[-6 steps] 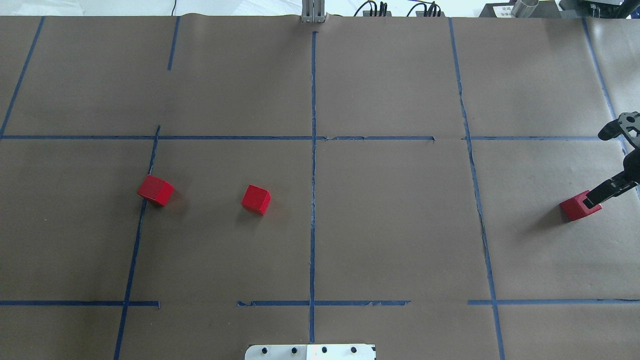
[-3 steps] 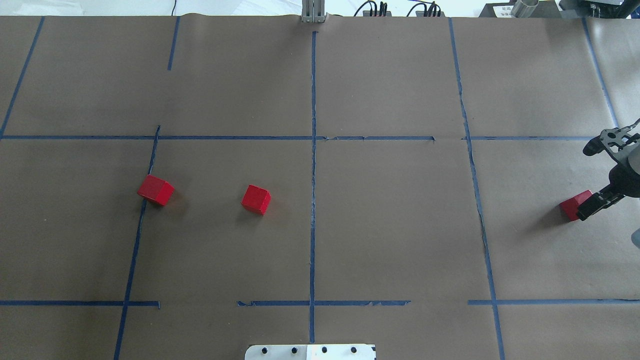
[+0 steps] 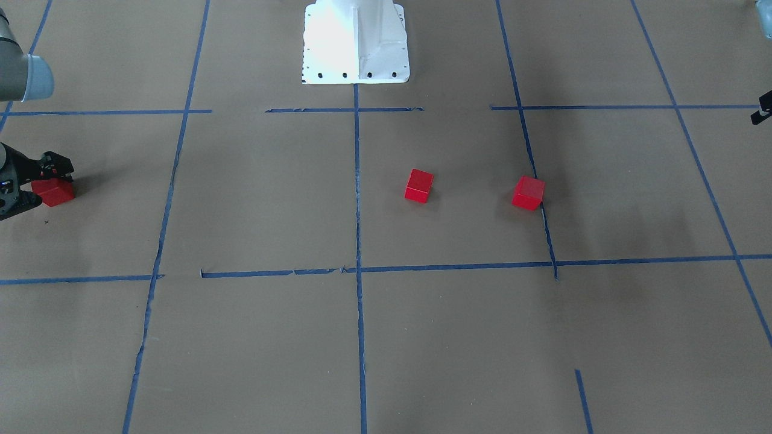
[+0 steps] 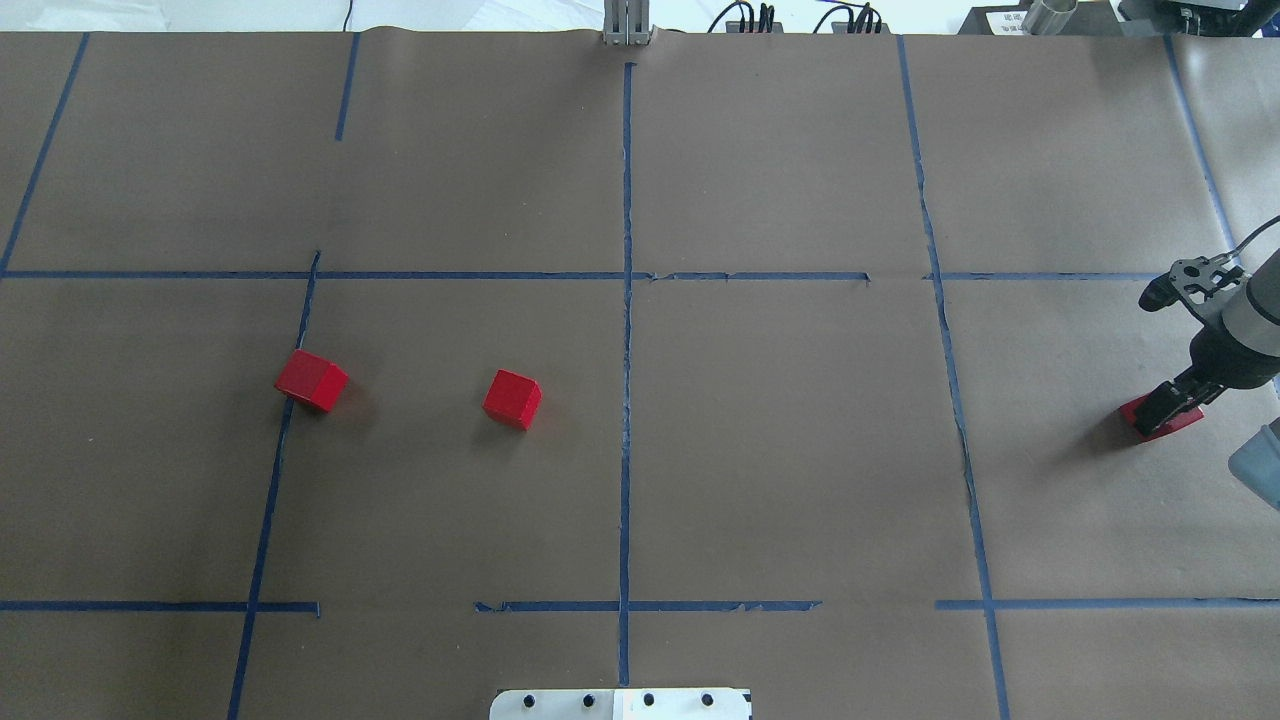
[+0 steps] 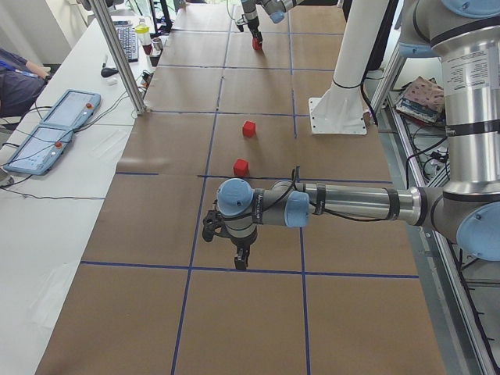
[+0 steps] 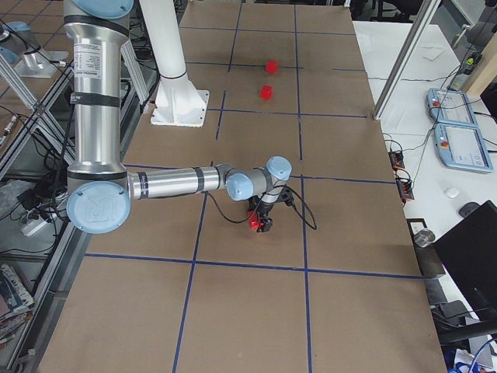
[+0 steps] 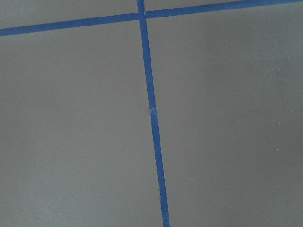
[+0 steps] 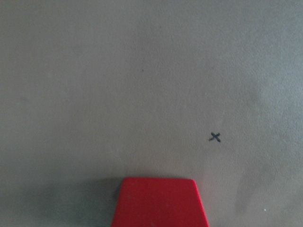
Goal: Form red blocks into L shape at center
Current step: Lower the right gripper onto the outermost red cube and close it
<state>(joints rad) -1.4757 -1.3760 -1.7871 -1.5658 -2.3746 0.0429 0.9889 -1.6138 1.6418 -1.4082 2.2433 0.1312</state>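
Lowered since half a second ago, your right claw [image 4: 1170, 405] now stands directly over one red block [image 3: 54, 193] out at the desk's [image 4: 780, 150] right side. Its jaws straddle the cube, but you cannot tell whether they have clamped. Three red blocks are counted, and none has moved. The second block [image 4: 512, 399] lies inside the center [image 4: 780, 440], left of its dividing tape line [image 4: 626, 400]. The third block [image 4: 311, 380] sits on the cell's left border tape [image 4: 270, 500]. Your left claw [image 5: 241, 260] hangs over brown paper, well apart from all three, its state impossible to tell.
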